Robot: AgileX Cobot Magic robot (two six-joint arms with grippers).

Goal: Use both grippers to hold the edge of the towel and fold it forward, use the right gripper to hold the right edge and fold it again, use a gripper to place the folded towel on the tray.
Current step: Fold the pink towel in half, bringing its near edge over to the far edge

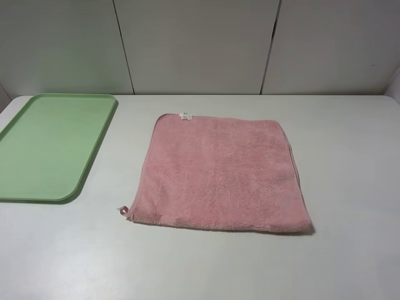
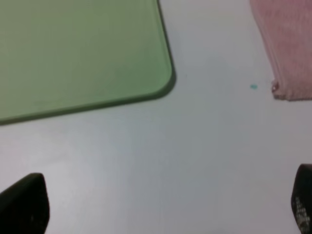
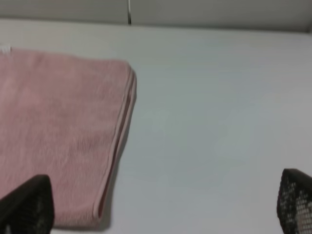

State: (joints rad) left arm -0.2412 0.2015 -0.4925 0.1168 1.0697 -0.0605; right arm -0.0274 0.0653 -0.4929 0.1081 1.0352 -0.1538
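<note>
A pink towel (image 1: 222, 172) lies flat on the white table, with a small white label at its far edge and a loop at its near left corner. A green tray (image 1: 53, 147) sits empty at the left of the table. Neither gripper shows in the exterior view. In the left wrist view my left gripper (image 2: 163, 207) is open and empty over bare table, between the tray's corner (image 2: 73, 53) and the towel's corner (image 2: 287, 44). In the right wrist view my right gripper (image 3: 161, 204) is open and empty, by the towel's right edge (image 3: 58, 131).
The white table (image 1: 350, 144) runs back to a pale panelled wall (image 1: 200, 44). A small teal speck (image 2: 253, 87) lies on the table near the towel's near left corner.
</note>
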